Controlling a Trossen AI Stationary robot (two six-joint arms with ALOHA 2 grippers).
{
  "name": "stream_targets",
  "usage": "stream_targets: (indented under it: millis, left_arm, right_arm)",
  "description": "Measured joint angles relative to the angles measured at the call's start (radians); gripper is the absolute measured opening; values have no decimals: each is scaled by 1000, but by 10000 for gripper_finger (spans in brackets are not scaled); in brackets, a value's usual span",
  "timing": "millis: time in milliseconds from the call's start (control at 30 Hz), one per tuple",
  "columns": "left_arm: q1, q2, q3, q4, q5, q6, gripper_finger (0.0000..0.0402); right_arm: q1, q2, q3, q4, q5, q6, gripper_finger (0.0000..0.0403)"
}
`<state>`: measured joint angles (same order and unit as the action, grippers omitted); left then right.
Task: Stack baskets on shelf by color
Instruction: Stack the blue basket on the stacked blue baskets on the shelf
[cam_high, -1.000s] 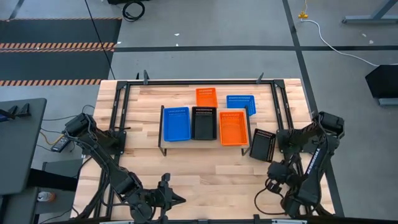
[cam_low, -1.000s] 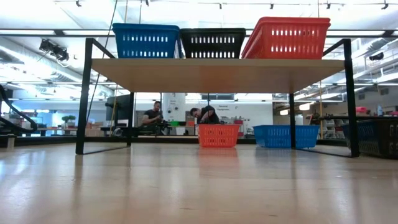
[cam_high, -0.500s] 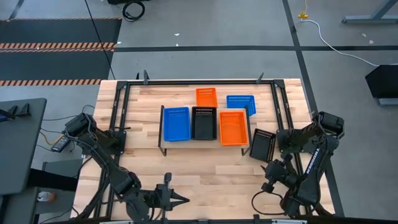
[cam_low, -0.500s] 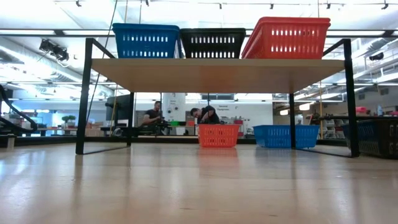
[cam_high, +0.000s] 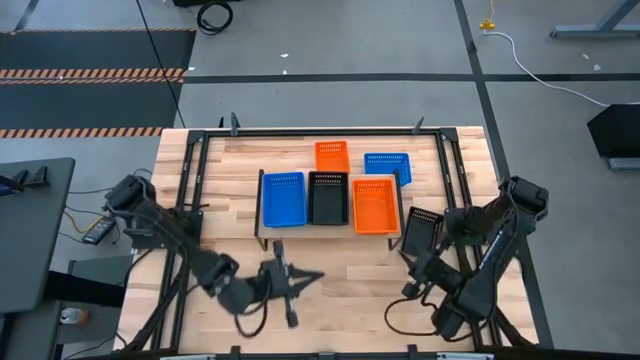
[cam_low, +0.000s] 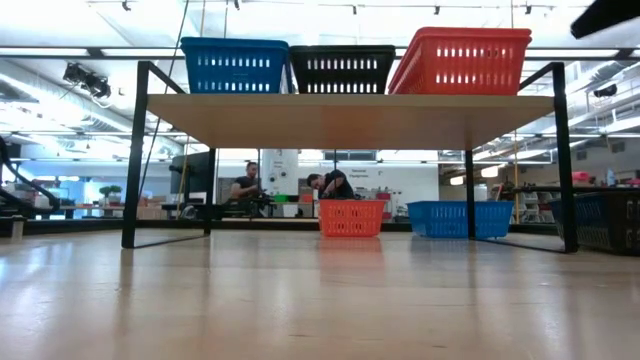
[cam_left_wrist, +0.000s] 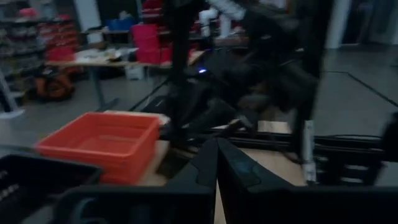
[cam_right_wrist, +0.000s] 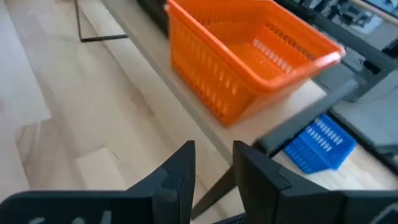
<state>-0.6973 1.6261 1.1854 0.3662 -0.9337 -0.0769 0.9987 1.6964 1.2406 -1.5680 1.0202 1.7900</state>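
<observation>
Baskets (cam_high: 374, 204) on shelf (cam_high: 398, 232): long axes front-to-back.

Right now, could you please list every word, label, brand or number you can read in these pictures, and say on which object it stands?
None can be read: the blue, black and orange plastic mesh baskets and the light-wood shelf carry no visible text.
Distant room signs in the low view: too small to read.

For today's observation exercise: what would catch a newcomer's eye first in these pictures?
Three bright baskets side by side on the shelf: a blue basket, a black basket and an orange basket. Behind it on the table sit a smaller orange basket and another blue basket. Both dark arms reach in from the near edge, the left gripper shut.
</observation>
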Motion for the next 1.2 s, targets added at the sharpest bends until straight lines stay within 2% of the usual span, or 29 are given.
stream_targets:
  millis: [200, 433, 667, 733, 800, 933, 1200]
  left_arm:
    - [70, -110, 0, -146, 95, -48, 13]
    - [120, -259, 0, -330, 100, -4, 22]
    - [275, -378, 0, -533, 102, 64, 23]
    - [332, -403, 0, -591, 139, 76, 26]
    - [393, -430, 0, -639, 208, 86, 30]
    - [502, -471, 0, -722, 346, 110, 39]
    - [692, -491, 0, -778, 523, 223, 51]
  right_arm:
    - [-54, -66, 88, -3, -8, -173, 114]
    - [-126, -202, 187, -2, 110, -384, 114]
    - [-383, -380, 205, -4, 106, -643, 114]
    - [-476, -425, 205, 0, 102, -721, 114]
    - [-576, -464, 206, 16, 73, -800, 114]
    - [-750, -514, 206, 81, -77, -988, 114]
    - [-1034, -516, 206, 206, -337, -1304, 114]
